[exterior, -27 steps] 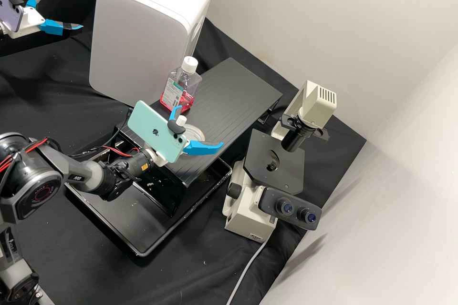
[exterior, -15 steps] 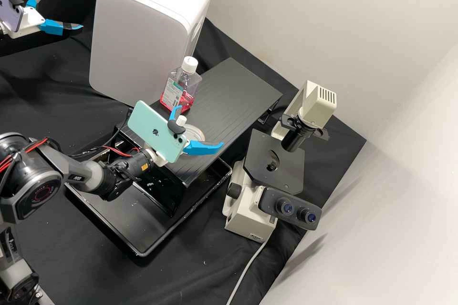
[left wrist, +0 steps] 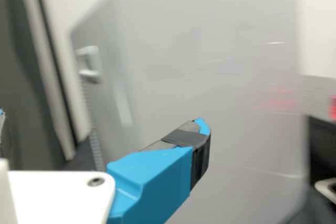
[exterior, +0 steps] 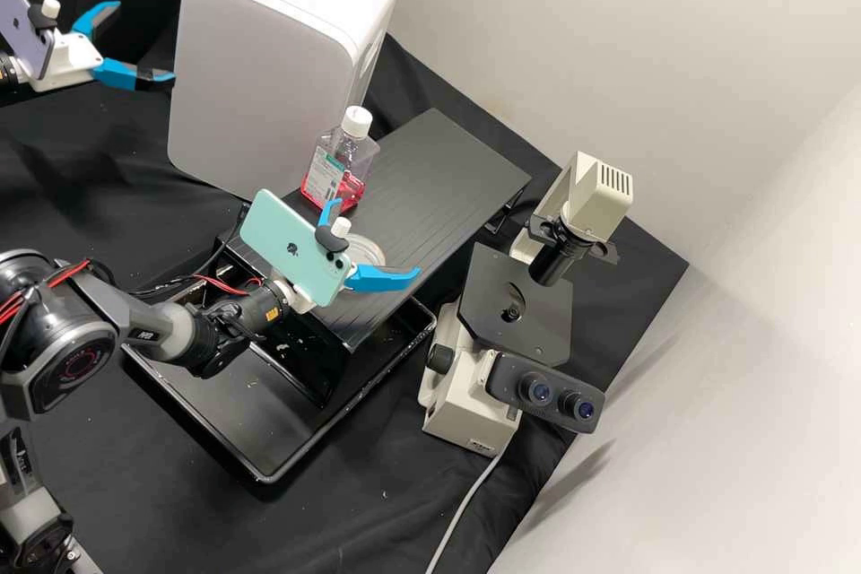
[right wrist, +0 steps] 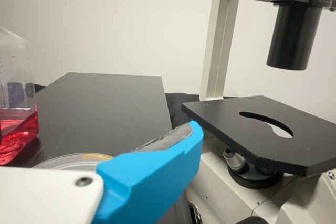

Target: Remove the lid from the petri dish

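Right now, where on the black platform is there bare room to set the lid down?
Free: the platform stretch between the flask and its edge toward the microscope; also the tray floor in front. Crowded: the near end, where flask, petri dish and right gripper cluster.

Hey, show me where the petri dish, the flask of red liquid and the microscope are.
petri dish [exterior: 368,249], high view, its clear top.
flask [exterior: 339,163], high view, its body.
microscope [exterior: 516,305], high view, its black stage.
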